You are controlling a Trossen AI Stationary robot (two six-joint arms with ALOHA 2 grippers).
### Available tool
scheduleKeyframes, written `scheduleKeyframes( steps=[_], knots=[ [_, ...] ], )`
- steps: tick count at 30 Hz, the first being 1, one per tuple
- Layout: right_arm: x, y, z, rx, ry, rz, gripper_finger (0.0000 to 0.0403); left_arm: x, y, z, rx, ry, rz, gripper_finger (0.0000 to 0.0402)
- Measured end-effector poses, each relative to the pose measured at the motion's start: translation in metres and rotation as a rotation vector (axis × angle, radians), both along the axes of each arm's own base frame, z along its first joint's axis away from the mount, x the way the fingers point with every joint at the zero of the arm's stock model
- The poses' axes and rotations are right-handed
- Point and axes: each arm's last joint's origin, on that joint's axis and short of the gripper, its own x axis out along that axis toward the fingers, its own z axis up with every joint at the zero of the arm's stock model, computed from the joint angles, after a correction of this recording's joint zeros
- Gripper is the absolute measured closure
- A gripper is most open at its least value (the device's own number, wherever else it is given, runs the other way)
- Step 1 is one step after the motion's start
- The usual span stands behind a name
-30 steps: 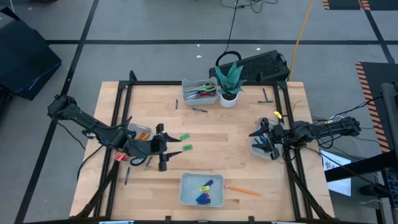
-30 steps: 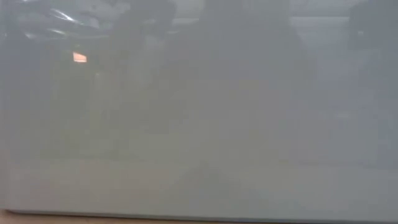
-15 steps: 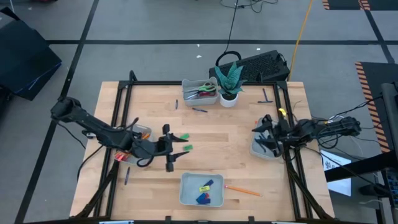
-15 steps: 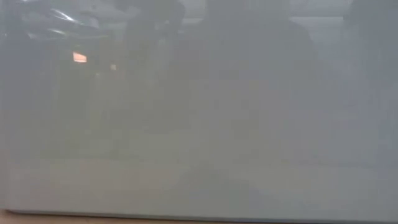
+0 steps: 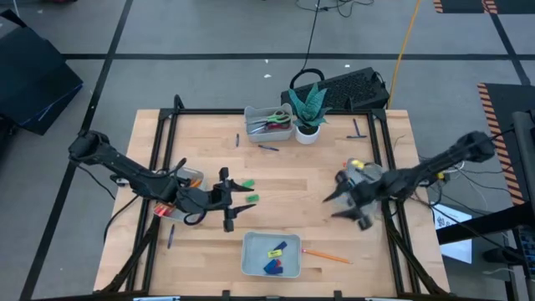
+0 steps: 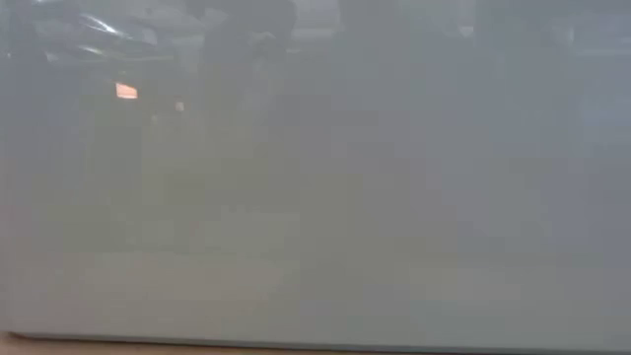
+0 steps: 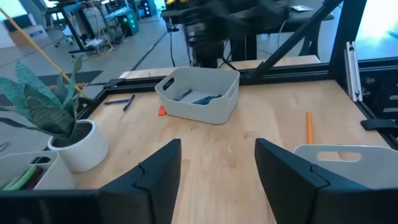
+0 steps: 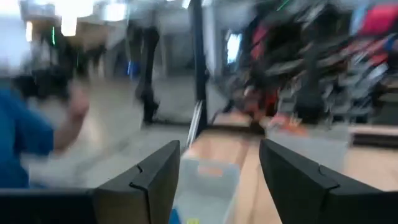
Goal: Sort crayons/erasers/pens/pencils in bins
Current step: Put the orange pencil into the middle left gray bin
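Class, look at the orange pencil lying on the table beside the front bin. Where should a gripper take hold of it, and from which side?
Grip the pencil near its middle, coming straight down from above. It lies flat and thin on the bare table, apart from the bin, so both long sides are free; the fingers should close across its width, probably turned square to its slight slant.

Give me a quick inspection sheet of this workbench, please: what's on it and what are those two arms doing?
Surface: wooden table in a black frame.
Job's things: front bin holding yellow and blue erasers; left bin behind the left arm; right bin with pens inside, seen from the left wrist; two green erasers, loose pens and an orange pencil lie on the wood.
Clutter: plant pot; back bin with scissors.
Grippers: left pincer open beside the green erasers; right pincer open, empty, in front of the right bin.
Cables: yellow cable on the floor behind.
Surroundings: grey floor; low view fogged, nothing seen.
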Motion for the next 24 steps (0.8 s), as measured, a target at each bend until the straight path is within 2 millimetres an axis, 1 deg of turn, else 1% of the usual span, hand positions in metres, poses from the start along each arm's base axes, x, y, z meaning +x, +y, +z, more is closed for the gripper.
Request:
scheduleKeyframes(
  steps=[2,4,7,10,12,13,16,20,22,24],
  knots=[
    [0.023,0.021,0.001,-0.092,0.104,0.047,0.019,0.0,0.0,0.0,-0.008,-0.001,0.002,0.0195],
    [0.043,0.04,-0.004,-0.172,0.23,0.077,0.019,0.0,0.0,0.0,-0.021,-0.003,0.006,0.0195],
    [0.064,0.062,-0.009,-0.199,0.417,0.02,0.019,0.0,0.0,0.0,-0.026,-0.003,0.007,0.0195],
    [0.066,0.075,-0.025,-0.249,0.654,0.011,0.019,0.0,0.0,0.0,-0.038,-0.004,0.01,0.0195],
    [0.066,0.08,-0.027,-0.291,0.748,0.027,0.019,0.0,0.0,0.0,-0.045,-0.005,0.012,0.0195],
    [0.066,0.082,-0.025,-0.277,0.78,0.019,0.019,0.0,0.0,0.0,-0.047,-0.005,0.012,0.0195],
    [0.065,0.092,-0.027,-0.252,0.843,-0.065,0.019,0.0,0.0,0.0,-0.048,-0.005,0.012,0.0195],
    [0.067,0.114,-0.034,-0.247,0.859,-0.104,0.0194,0.0,0.0,0.0,-0.024,0.0,0.006,0.0195],
    [0.069,0.121,-0.041,-0.252,0.88,-0.146,0.0197,0.0,0.0,0.0,-0.021,0.0,0.005,0.0195],
    [0.07,0.124,-0.054,-0.281,0.905,-0.195,0.0202,0.0,0.0,0.0,-0.022,0.0,0.005,0.0195]
  ],
)
